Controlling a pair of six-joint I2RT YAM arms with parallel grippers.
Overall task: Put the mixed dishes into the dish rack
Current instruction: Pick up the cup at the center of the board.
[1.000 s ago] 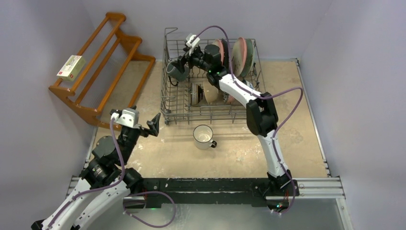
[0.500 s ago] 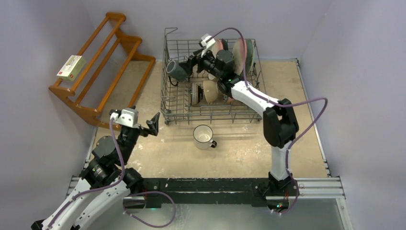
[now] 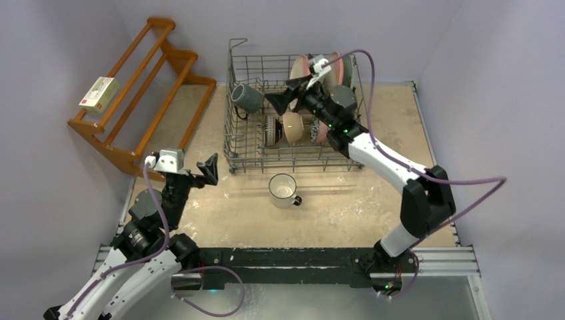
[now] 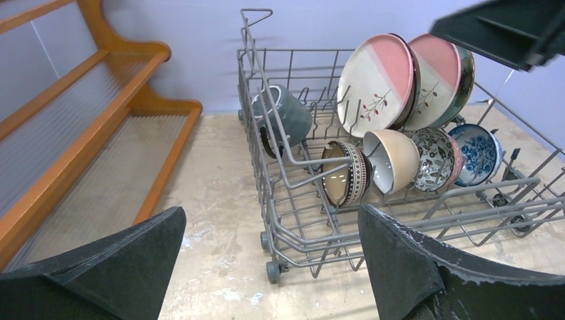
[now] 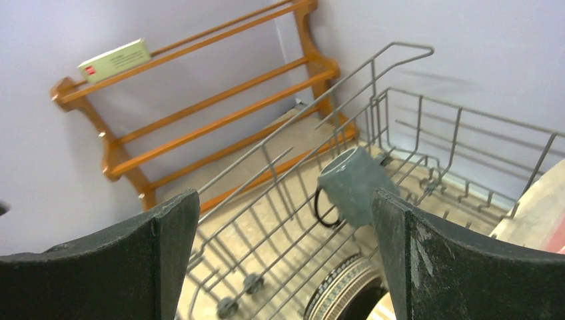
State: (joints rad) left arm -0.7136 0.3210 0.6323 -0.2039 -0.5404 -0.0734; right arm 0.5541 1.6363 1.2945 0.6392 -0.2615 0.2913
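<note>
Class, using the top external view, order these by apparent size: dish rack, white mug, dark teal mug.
1. dish rack, by far the largest.
2. white mug and dark teal mug look about alike, the white one perhaps marginally bigger; too close to rank.

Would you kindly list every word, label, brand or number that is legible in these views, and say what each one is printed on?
No text can actually be read.
Small box on the wooden shelf: a red mark and lines of print, too small and blurred to read.
Plates and bowls: painted motifs only, no lettering visible.
</note>
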